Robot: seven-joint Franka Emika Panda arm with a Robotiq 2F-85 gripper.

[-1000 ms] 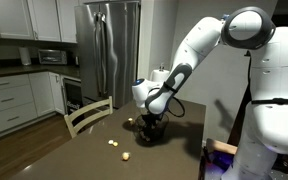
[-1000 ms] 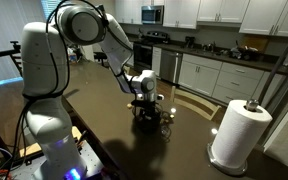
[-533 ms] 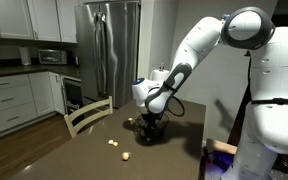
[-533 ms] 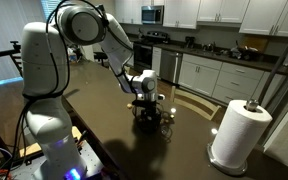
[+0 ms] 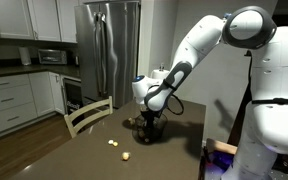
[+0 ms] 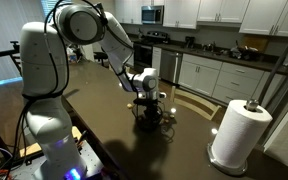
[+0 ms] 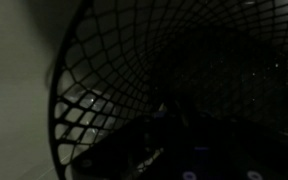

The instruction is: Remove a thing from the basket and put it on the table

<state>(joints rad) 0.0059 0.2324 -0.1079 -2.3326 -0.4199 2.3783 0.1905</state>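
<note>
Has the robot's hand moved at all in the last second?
Yes, slightly. The hand has shifted sideways a little at the basket, judged against the chair back in the same exterior view. No rise shows.

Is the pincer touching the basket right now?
Cannot tell. In both exterior views the pincer sits low in the basket; the wrist view is too dark to show contact.

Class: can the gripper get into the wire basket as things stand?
Yes. The gripper hangs down inside the basket already. What lies inside is too dark to tell in the wrist view.
</note>
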